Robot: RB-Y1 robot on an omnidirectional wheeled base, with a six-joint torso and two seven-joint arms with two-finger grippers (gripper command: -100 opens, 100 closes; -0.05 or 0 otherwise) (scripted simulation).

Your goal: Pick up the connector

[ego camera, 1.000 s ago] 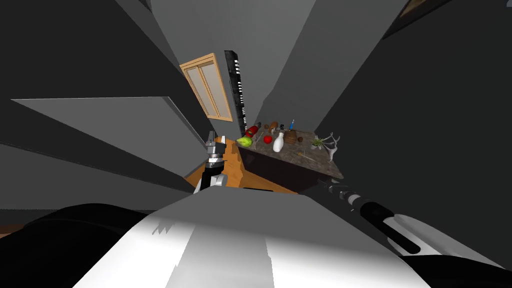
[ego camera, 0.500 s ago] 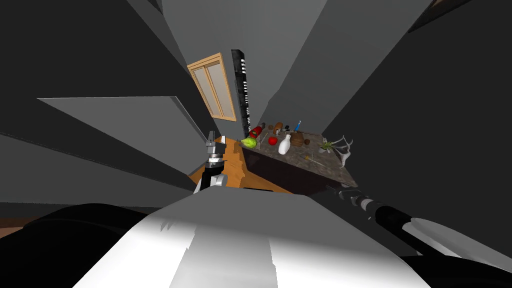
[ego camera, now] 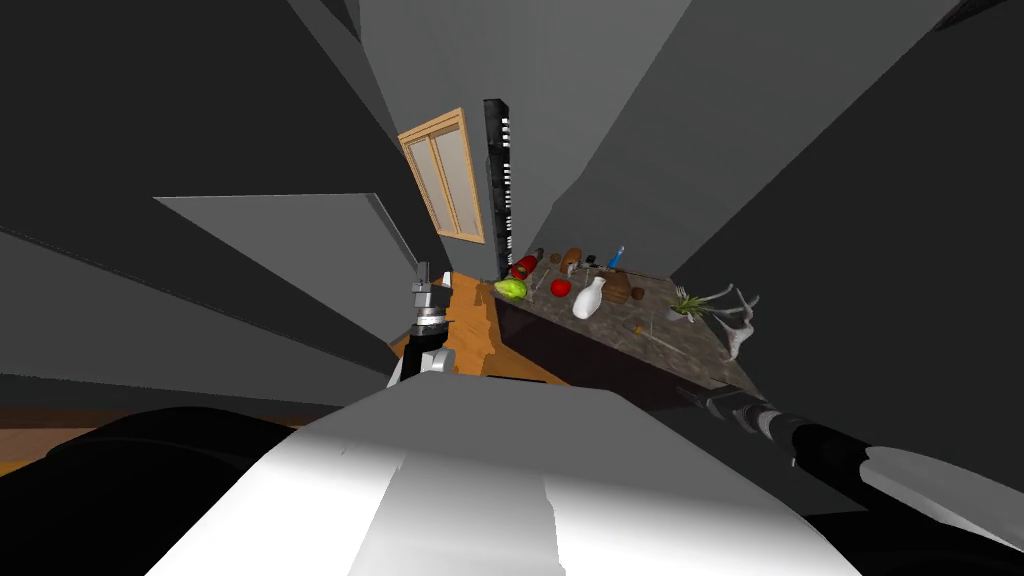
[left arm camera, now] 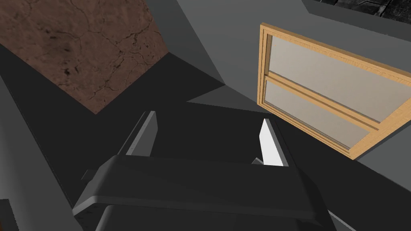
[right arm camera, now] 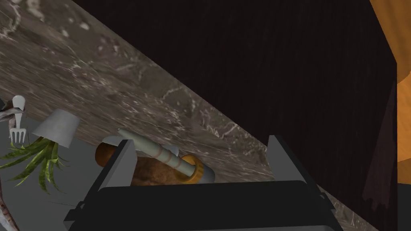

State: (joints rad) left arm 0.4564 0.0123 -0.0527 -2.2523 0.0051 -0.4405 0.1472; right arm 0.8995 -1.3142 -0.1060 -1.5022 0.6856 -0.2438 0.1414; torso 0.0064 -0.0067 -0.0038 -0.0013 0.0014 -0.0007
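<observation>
The connector is a thin pale grey rod with an orange ring near one end. It lies on the marble table top, in front of a brown thing, close to the table's front edge. In the head view the connector shows small, near the potted plant. My right gripper is open just in front of it, with the rod between and beyond its fingers, untouched. In the head view the right gripper sits low at the table's near edge. My left gripper is open and empty, held up at my left.
The table also holds a potted plant, a small fork, a white vase, a red ball, a green thing, a red bottle and a white antler-like piece. The table's dark front drops to orange floor.
My view has swung left, so the table now sits further right and slightly lower in the head view. The right arm has slid toward the lower right with it. The left arm holds still.
</observation>
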